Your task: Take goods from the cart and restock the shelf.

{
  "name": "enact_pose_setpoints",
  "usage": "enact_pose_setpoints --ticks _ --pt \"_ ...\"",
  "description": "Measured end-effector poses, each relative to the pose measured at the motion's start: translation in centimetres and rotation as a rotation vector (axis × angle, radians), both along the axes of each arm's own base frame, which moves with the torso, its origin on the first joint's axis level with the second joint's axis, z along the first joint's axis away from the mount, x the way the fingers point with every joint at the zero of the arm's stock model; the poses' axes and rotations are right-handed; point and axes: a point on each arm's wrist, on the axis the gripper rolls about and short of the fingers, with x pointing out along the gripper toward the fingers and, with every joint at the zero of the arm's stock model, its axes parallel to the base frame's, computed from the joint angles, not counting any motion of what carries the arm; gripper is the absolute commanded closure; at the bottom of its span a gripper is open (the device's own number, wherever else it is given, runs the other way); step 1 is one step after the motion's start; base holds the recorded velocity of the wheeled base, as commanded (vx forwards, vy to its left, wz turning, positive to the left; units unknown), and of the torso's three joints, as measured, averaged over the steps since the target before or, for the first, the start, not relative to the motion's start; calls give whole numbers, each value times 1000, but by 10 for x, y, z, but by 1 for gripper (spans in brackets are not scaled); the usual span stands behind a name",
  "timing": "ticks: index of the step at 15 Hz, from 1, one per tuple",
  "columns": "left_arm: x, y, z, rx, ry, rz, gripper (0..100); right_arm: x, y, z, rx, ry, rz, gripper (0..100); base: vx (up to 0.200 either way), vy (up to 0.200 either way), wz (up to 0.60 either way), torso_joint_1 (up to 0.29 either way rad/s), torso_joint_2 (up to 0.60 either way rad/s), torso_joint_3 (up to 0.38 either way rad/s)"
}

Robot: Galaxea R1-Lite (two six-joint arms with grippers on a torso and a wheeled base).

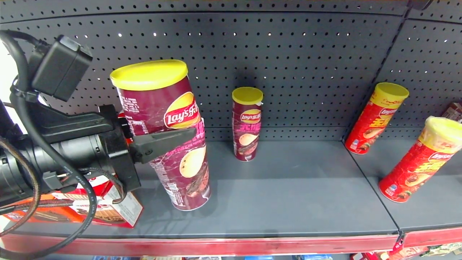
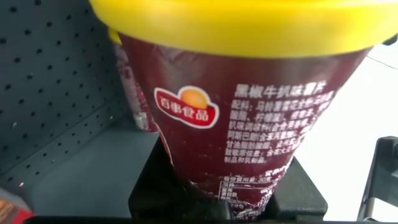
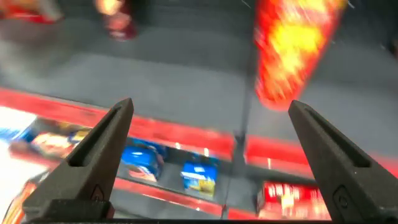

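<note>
— What's nearest me?

— Your left hand [image 1: 189, 134] is clamped round the middle of the maroon can [image 1: 169, 133], with one finger across the label. The can is tilted, its yellow lid toward the shelf's left end. Its base sits low over the shelf [image 1: 288, 195], a little in from the red front edge [image 1: 216, 246]. I cannot tell whether it touches the board.

— What crowds it?

— Flat boxes [image 1: 115, 213] lie at the front left corner, just beside the can's base and partly under your wrist. On the other side you have bare grey board as far as the seam [image 1: 375, 191], where the next shelf section begins.

— And my other arm?

— Your right hand [image 3: 211, 118] is spread wide with nothing between its fingers. It is out in front of the red edge, close to that seam, with blue packs [image 3: 199, 174] on the lower shelf below it. Just past the edge stands the nearer red can [image 3: 289, 56], blurred from your wrist, on the next section beside the seam.

— Farther back?

— A second maroon can [image 1: 247, 124] stands upright near the back edge, just in front of the pegboard wall [image 1: 288, 54]. It is well apart from the one you hold, with bare board between them. The farther red can [image 1: 375, 119] is by the back edge of the next section, just beyond the seam.
</note>
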Motion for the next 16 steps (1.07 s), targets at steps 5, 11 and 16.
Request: enact_pose_setpoints --ticks 5,11,16 --pt "0 2 -2 -4 14 44 100 56 16 54 -94 79 289 0 0 0 0 0 0 0" --pt "3 5 0 -18 25 78 100 147 62 61 -102 138 428 0 0 0 0 0 0 0" --pt "5 6 2 -23 19 86 100 222 91 70 -68 65 549 0 0 0 0 0 0 0"
